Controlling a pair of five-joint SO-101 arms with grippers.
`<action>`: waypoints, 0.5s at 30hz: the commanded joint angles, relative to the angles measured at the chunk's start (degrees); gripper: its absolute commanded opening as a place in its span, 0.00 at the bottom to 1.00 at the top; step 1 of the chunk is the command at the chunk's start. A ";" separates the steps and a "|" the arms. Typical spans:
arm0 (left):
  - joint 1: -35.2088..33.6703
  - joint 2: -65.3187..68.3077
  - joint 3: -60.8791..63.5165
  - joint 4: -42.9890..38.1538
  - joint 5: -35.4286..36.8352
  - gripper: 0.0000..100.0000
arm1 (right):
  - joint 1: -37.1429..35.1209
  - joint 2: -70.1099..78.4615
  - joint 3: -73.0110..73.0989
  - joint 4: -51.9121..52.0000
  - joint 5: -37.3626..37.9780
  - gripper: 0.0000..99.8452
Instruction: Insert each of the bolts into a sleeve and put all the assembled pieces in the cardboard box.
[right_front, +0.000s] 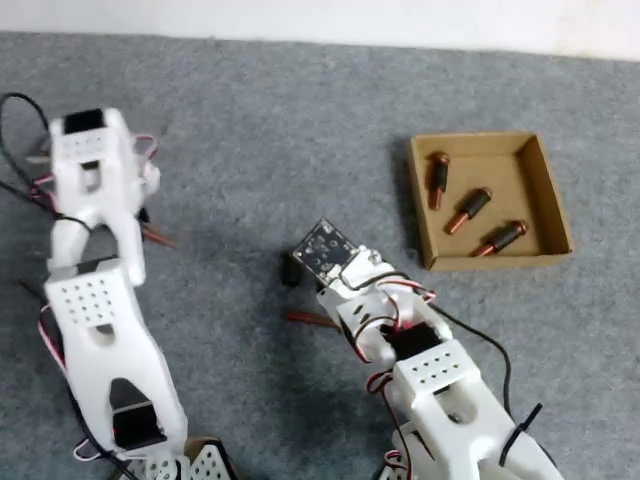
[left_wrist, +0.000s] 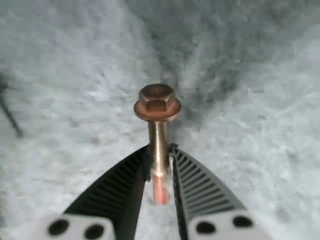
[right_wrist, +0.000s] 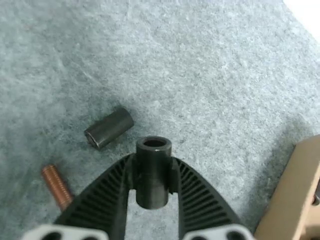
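Over grey mat (right_front: 250, 120): left gripper (left_wrist: 159, 150) is pinching a bolt (left_wrist: 157, 107) by its shank; right gripper (right_wrist: 152, 162) is clasping a sleeve (right_wrist: 152, 187). Insertion is pending, likely requiring tip-to-bore alignment. Nearby cardboard box (right_front: 495, 262) is holding three assemblies (right_front: 470, 210).

Surfaces from my console: mostly matt, one bright metal.
The bolt (left_wrist: 157, 125) reads as coppery metal, smooth and shiny on head and shank. The sleeve (right_wrist: 152, 175) is dull black and smooth, as is the loose sleeve (right_wrist: 109, 127). Fingers (left_wrist: 120, 185) of the left gripper (left_wrist: 160, 152) are black ribbed plastic, matt. Table cover (right_front: 250, 130) is grey, fuzzy, felt-like cloth; cardboard box (right_front: 495, 257) is plain brown matt board; arm shells (right_front: 100, 310) are smooth white plastic.
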 joint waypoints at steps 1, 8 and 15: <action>-0.48 -11.82 -4.70 3.87 -4.92 0.00 | 1.10 -1.98 0.40 -1.71 -0.53 0.00; -1.36 -27.82 -3.82 4.22 -10.11 0.00 | 1.27 -10.68 3.47 -1.63 -4.04 0.00; -0.22 -50.42 14.90 4.22 -13.98 0.00 | 1.27 -23.52 9.36 -1.63 -4.48 0.00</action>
